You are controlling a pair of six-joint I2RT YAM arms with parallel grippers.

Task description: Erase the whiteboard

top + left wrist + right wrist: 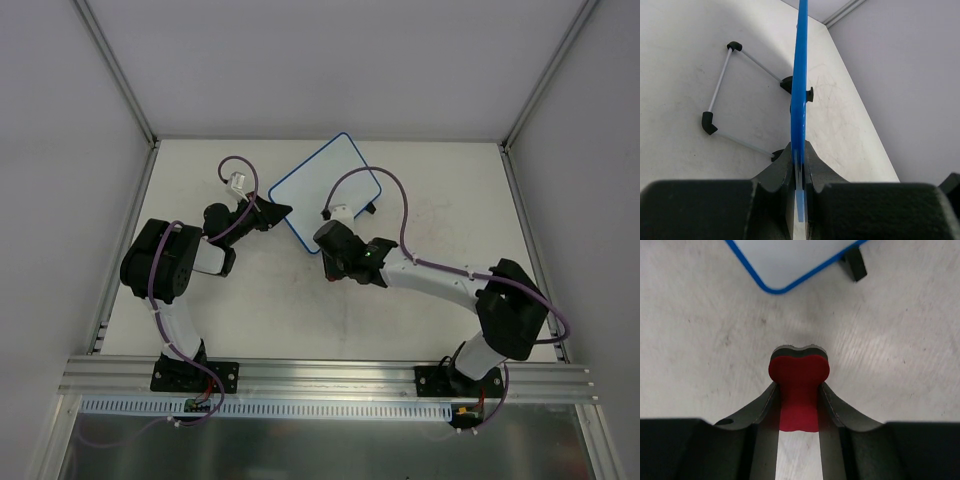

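The whiteboard [328,182], white with a thin blue rim, lies slanted at the table's far middle; I see no marks on it. My left gripper [276,213] is shut on its left corner. In the left wrist view the blue rim [800,75] runs edge-on between the closed fingers of that gripper [799,151]. My right gripper [329,243] sits just off the board's near corner. In the right wrist view that gripper [799,384] is shut on a red bone-shaped eraser [799,371], held over bare table, with the board's corner [790,260] ahead.
A black foot [855,262] sticks out at the board's right edge [371,210]. A thin white rod frame with black corner pieces [720,87] shows left of the board's edge. Grey walls and metal posts enclose the table [440,190]. An aluminium rail [330,372] runs along the near edge.
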